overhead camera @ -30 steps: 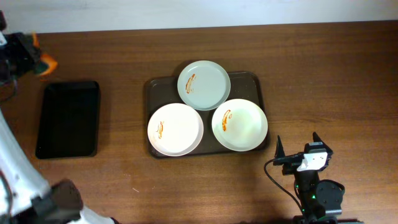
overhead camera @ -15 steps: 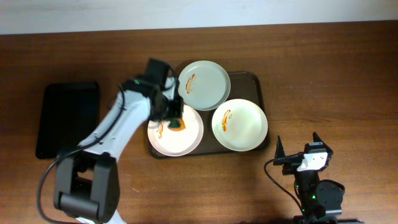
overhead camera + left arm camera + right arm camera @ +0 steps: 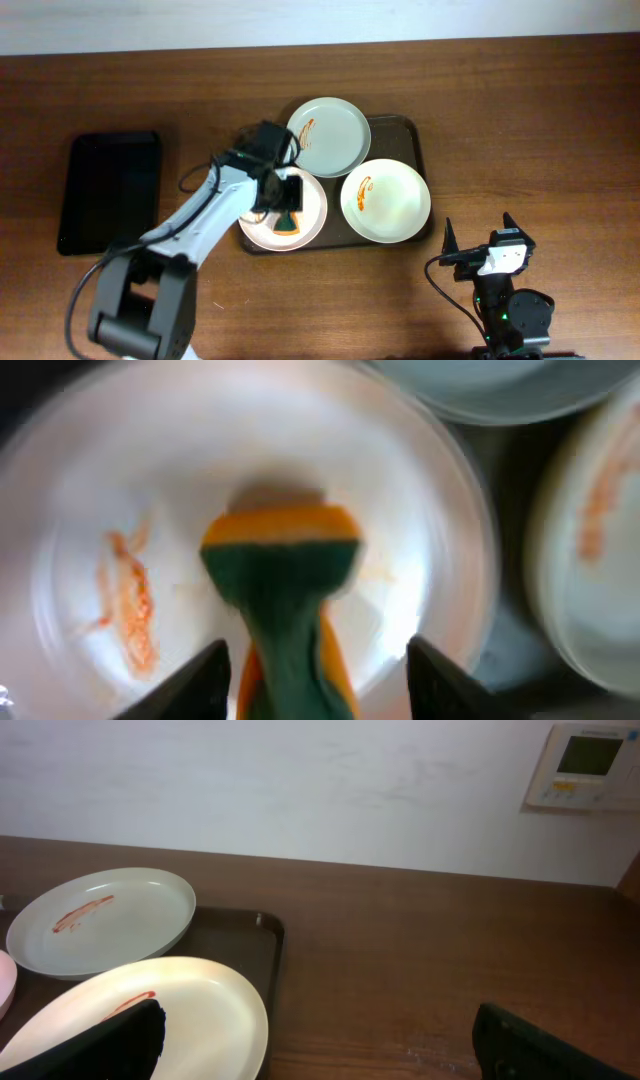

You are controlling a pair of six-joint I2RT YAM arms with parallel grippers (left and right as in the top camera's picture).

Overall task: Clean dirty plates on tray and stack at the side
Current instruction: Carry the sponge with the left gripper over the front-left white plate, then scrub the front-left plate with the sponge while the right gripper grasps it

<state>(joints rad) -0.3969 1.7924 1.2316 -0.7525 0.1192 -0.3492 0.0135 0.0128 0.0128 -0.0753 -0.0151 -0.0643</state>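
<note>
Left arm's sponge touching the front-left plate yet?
Cannot tell. The left wrist view shows the sponge over the plate, but it is blurred; the overhead view cannot show height.

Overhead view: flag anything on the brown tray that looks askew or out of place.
The far plate overhangs the tray's back rim and overlaps the left plate and right plate, so it probably sits tilted. Every plate carries an orange-red smear; the left claw is letting go of a green-orange sponge over the left plate.
</note>
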